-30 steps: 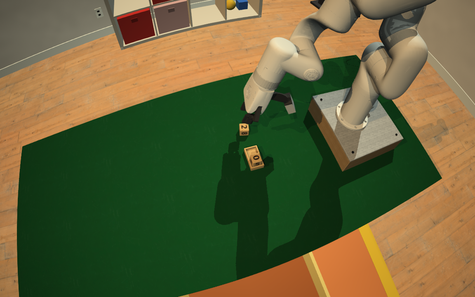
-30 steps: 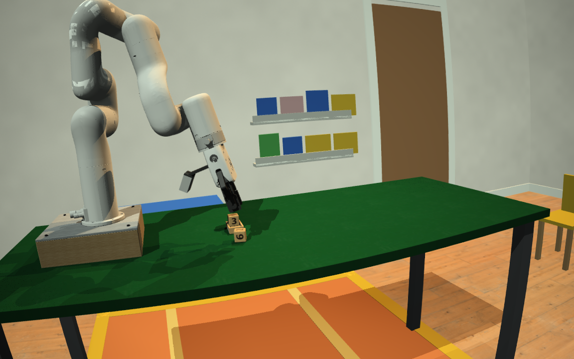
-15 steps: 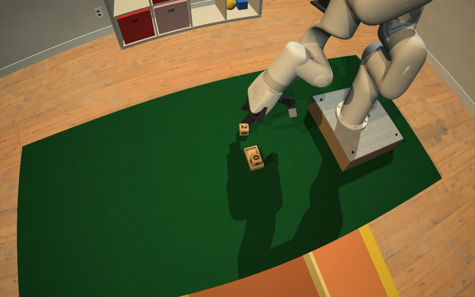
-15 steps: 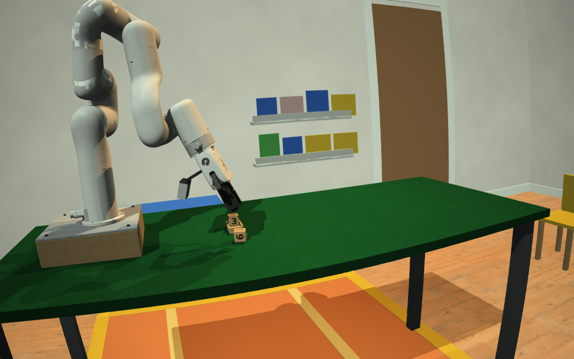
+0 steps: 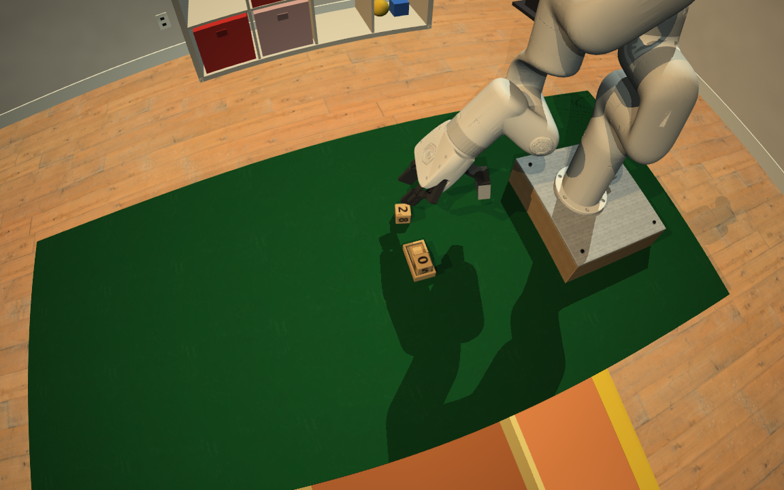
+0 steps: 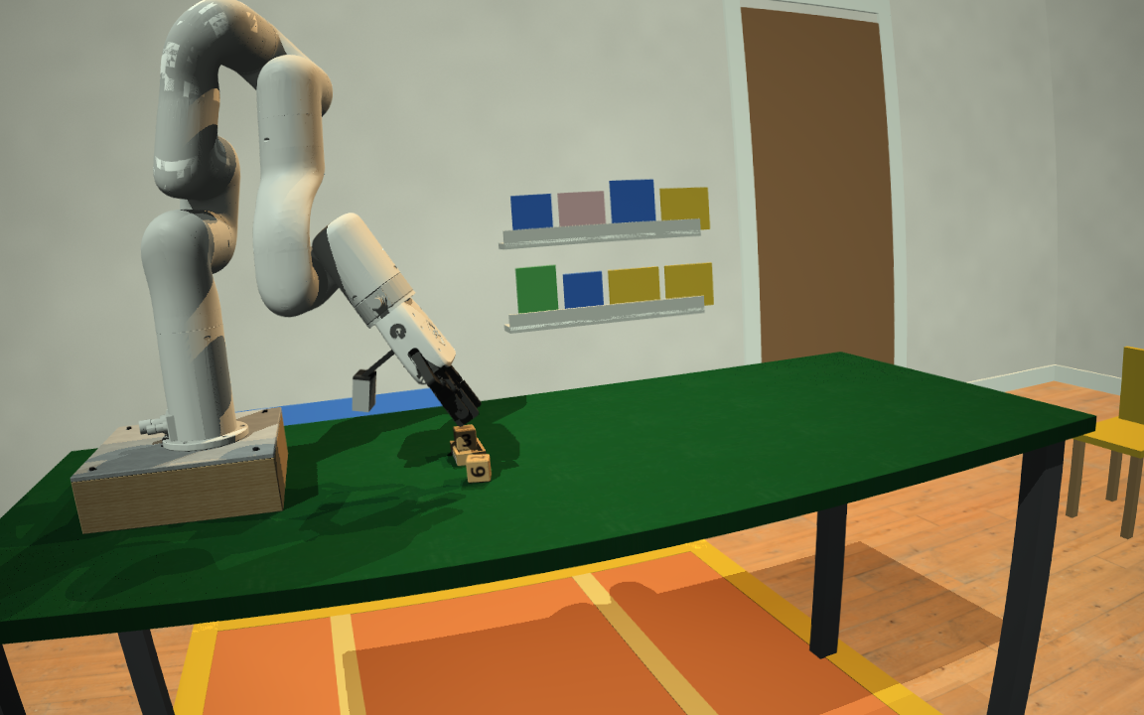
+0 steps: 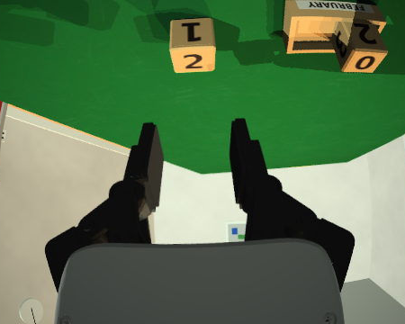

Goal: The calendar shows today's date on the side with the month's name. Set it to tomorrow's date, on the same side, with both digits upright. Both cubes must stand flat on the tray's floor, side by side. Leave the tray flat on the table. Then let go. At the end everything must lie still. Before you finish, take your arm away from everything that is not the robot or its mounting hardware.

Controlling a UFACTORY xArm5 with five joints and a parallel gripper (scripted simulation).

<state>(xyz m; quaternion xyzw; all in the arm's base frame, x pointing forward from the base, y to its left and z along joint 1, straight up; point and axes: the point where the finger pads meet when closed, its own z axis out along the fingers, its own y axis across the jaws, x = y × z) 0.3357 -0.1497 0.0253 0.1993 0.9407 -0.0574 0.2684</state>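
Two wooden cubes are seen on the green table (image 5: 200,316). One cube (image 5: 402,213) lies loose on the table top, apart from the tray (image 5: 418,260); in the wrist view a 2 and a 1 are read on two of its faces. The other cube (image 5: 422,262) is seated in one end of the tray, a 0 on top; the slot beside it is left vacant. FEBRUARY is read on the tray's side in the wrist view.

Nothing is found between the loose cube and the tray but bare green surface. The arm's grey base block (image 5: 589,213) is set well apart from both, near the table's edge. A shelf unit (image 5: 297,30) with red and mauve bins is noted on the floor beyond the table; a yellow chair (image 6: 1136,426) is noted in the exterior view.

The forearm is slanted down toward the loose cube. The gripper (image 7: 193,157) is held above and just short of that cube, jaws half parted, nothing between them.

In the exterior view the tray is partly hidden behind the loose cube. The arm's upper links are cut off in the top view.
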